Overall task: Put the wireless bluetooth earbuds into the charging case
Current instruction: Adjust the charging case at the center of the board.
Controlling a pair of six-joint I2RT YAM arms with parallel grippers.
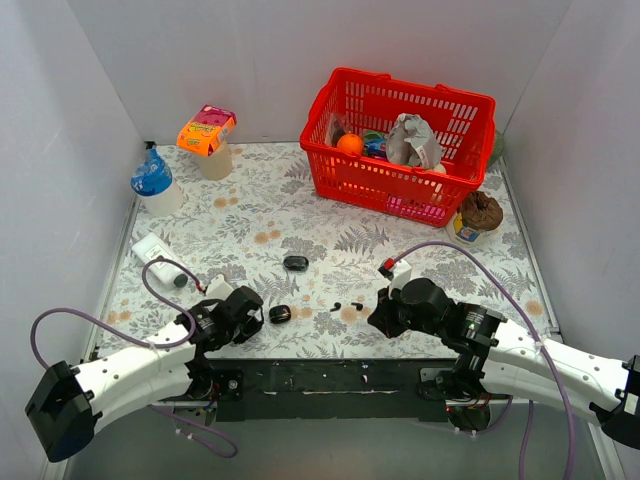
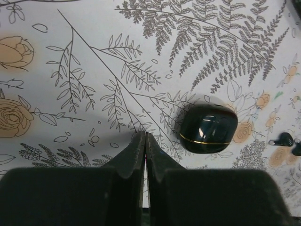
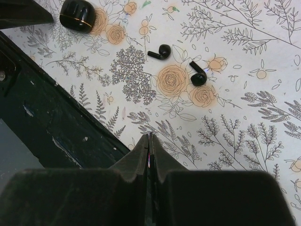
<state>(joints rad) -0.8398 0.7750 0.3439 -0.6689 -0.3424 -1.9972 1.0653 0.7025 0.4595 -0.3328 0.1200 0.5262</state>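
Note:
Two tiny black earbuds lie on the floral cloth, one (image 1: 336,306) (image 3: 161,52) left of the other (image 1: 357,306) (image 3: 197,75); they also show at the right edge of the left wrist view (image 2: 285,139). A black oval charging case (image 1: 280,314) (image 2: 208,128) (image 3: 77,15) with a gold seam lies closed, left of them. My left gripper (image 1: 260,322) (image 2: 145,136) is shut and empty, just left of the case and not touching it. My right gripper (image 1: 376,318) (image 3: 150,137) is shut and empty, just right of the earbuds.
A second black oval piece (image 1: 295,263) lies farther back. A red basket (image 1: 470,178) of items stands at back right, a brown-topped cup (image 1: 480,212) beside it. Bottles (image 1: 155,180) and an orange and pink box (image 1: 155,250) are on the left. The black table edge (image 3: 56,122) is near.

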